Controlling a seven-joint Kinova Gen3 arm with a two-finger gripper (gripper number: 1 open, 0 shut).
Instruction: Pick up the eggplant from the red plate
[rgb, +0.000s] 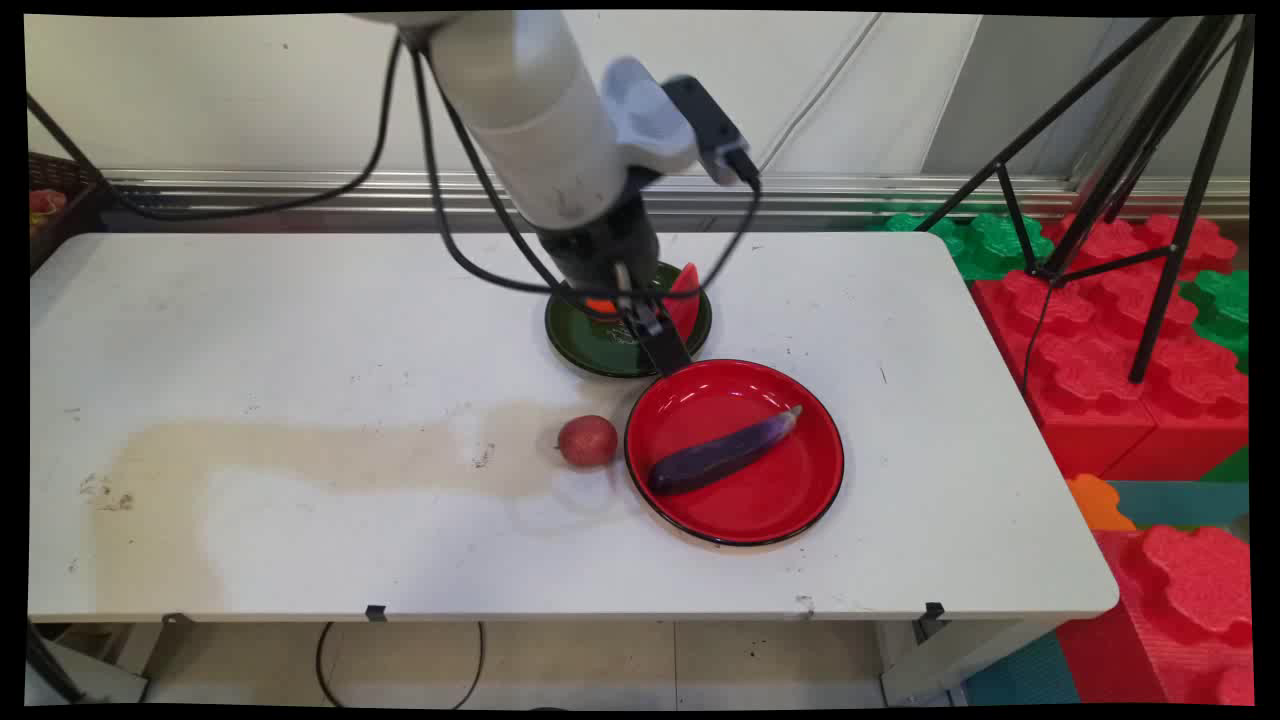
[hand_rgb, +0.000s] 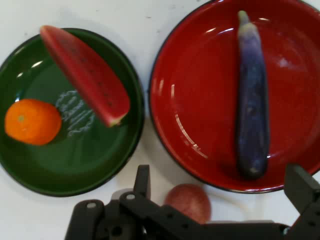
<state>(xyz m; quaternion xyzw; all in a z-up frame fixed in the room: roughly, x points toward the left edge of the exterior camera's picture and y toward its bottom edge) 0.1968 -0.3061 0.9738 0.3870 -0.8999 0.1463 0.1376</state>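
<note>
My gripper (rgb: 655, 335) hangs over the near edge of the green plate (rgb: 575, 350), where it meets the red plate (rgb: 800, 500). It is open and holds nothing; in the hand view the gripper (hand_rgb: 220, 185) has its fingers (hand_rgb: 142, 181) spread wide. On the green plate (hand_rgb: 75, 172) lie a watermelon slice (hand_rgb: 85, 75) and an orange (hand_rgb: 32, 121). The red plate (hand_rgb: 200, 100) holds a purple eggplant (hand_rgb: 251, 100), also seen in the main view (rgb: 722, 455). A round reddish fruit (rgb: 587, 441) sits on the table left of the red plate, and it shows between the fingers in the hand view (hand_rgb: 189, 201).
A brownish shadow (rgb: 300, 455) runs across the table's left half. Red and green foam blocks (rgb: 1100, 330) and a black tripod (rgb: 1150, 200) stand beyond the table's right edge. A dark basket (rgb: 55, 200) sits at the far left.
</note>
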